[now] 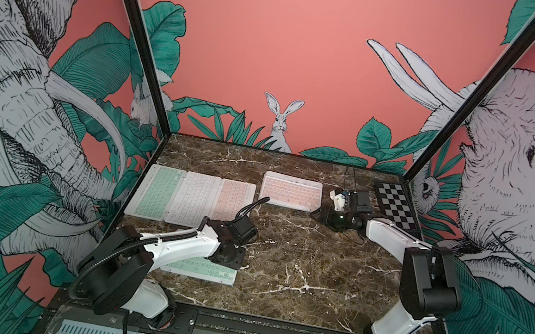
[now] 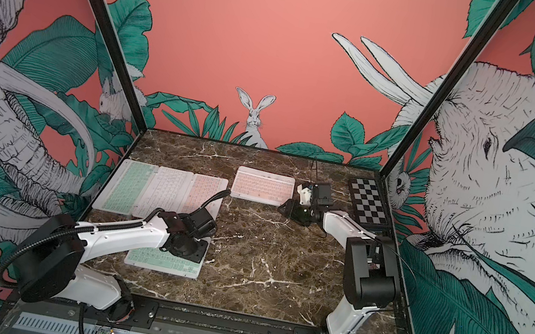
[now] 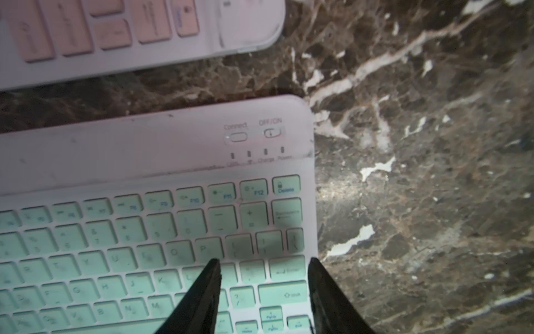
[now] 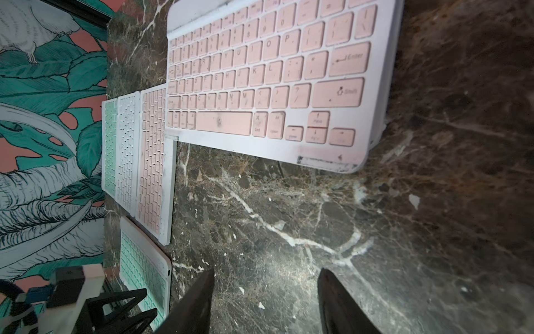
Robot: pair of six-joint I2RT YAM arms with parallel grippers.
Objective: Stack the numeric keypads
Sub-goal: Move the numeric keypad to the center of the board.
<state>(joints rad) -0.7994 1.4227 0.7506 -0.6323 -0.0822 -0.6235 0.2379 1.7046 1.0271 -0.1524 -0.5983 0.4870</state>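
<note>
Both top views: 3 keypads lie edge to edge at L of table: mint row keypad point(image 1: 161, 193), white keypad point(image 1: 195, 199), pink row keypad point(image 1: 232, 199). Long axes run front-to-back, keys up. Near mint keypad point(image 1: 203, 270) sits in front of them, long axis L–R, mostly hidden under L arm. L wrist view shows a strip of bare table between it and pink row keypad. L gripper point(image 3: 264, 261) is over its R end, jaws apart, gripping nothing: one finger above keys, other at the edge. Far pink keypad point(image 1: 291, 191) is at back centre, long axis L–R. It looks thicker than the rest; can't tell what's under it. R gripper point(image 4: 265, 271) is just off its R end, jaws released, over bare tabletop.

Surface: dark brown marble table point(image 1: 313, 276) w/ white veins. Booth walls pink w/ elephant, leaf, rabbit point(image 1: 280, 122) print; black frame posts.

Other: L arm + cable cross pink row keypad's near end. Checkered board point(image 1: 396, 207) is at back R corner, behind R arm.
</note>
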